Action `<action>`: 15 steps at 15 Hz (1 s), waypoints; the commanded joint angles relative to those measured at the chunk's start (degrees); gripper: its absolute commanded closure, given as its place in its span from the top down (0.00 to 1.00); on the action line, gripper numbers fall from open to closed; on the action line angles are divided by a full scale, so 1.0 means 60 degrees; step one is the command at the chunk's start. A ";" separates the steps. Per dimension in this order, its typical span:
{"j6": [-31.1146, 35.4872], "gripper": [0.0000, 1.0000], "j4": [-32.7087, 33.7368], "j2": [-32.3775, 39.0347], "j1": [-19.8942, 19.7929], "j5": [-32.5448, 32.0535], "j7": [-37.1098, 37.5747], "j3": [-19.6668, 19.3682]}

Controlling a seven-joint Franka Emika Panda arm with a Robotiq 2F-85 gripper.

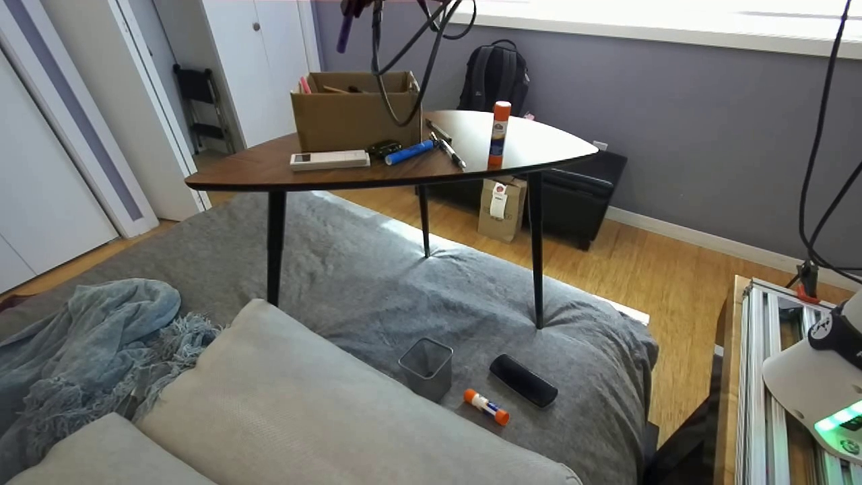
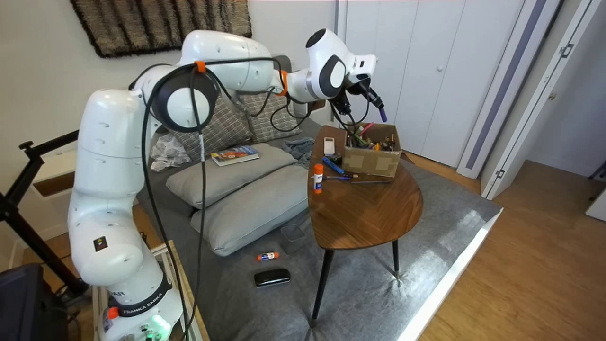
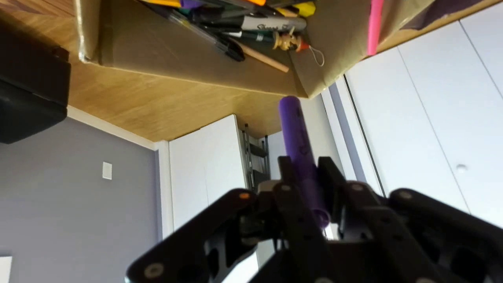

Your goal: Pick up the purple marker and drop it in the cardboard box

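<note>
My gripper [image 3: 305, 163] is shut on the purple marker [image 3: 294, 125], which sticks out past the fingertips in the wrist view. In an exterior view the gripper [image 2: 376, 100] is above the cardboard box [image 2: 371, 162], tilted, with the purple marker [image 2: 383, 114] pointing down over the box's far side. In an exterior view the purple marker [image 1: 345, 32] hangs above the cardboard box [image 1: 357, 121], and most of the gripper is cut off at the top. The wrist view shows the cardboard box [image 3: 137, 51] from above, with several pens inside; the marker is apart from it.
The wooden table [image 2: 369, 213] bears the box, an upright orange-capped glue stick [image 2: 318, 178], a blue marker [image 2: 333, 165], pens and a white device [image 2: 329, 146]. On the grey bed below are a mesh cup [image 1: 427, 370], another glue stick [image 1: 486, 407] and a black case [image 1: 523, 380].
</note>
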 commanded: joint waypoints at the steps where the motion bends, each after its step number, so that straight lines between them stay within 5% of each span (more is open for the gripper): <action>1: 0.0696 0.05 0.0845 0.0983 -0.0050 0.0337 0.0723 0.0029; 5: 0.1011 0.05 0.0940 0.1451 -0.0184 0.0725 0.0626 0.0406; 7: 0.0955 0.05 0.0969 0.1547 0.0201 0.1567 0.0259 -0.0040; 8: 0.0814 0.45 0.0968 0.1524 0.0239 0.1826 0.0191 -0.0062; 10: 0.0573 0.51 0.0890 0.1358 0.0256 0.2206 -0.0065 -0.0020; 15: -0.1586 0.86 0.0476 0.0410 0.0371 0.2472 -0.0607 0.0017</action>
